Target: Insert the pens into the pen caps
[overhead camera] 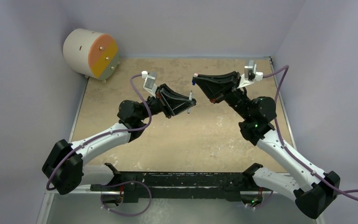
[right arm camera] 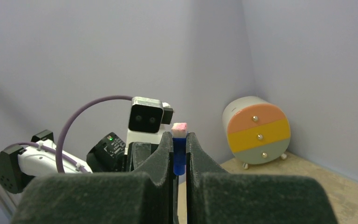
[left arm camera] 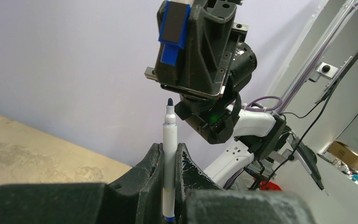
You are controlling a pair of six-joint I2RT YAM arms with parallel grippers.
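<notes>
My left gripper (overhead camera: 189, 103) (left arm camera: 169, 147) is shut on a white pen (left arm camera: 169, 135) and holds it upright above the table, dark blue tip up. The pen also shows in the top view (overhead camera: 190, 98). My right gripper (overhead camera: 196, 79) (right arm camera: 179, 138) is shut on a blue pen cap (right arm camera: 179, 158) with a pale pink-white end. In the left wrist view the blue cap (left arm camera: 172, 32) hangs in the right gripper above and slightly beyond the pen's tip, with a clear gap between them. Other pens and caps are out of view.
A round white cabinet (overhead camera: 93, 52) with orange, yellow and grey drawer fronts stands at the table's back left corner; it also shows in the right wrist view (right arm camera: 258, 133). Grey walls close in the tan table (overhead camera: 191, 140) at the back and both sides.
</notes>
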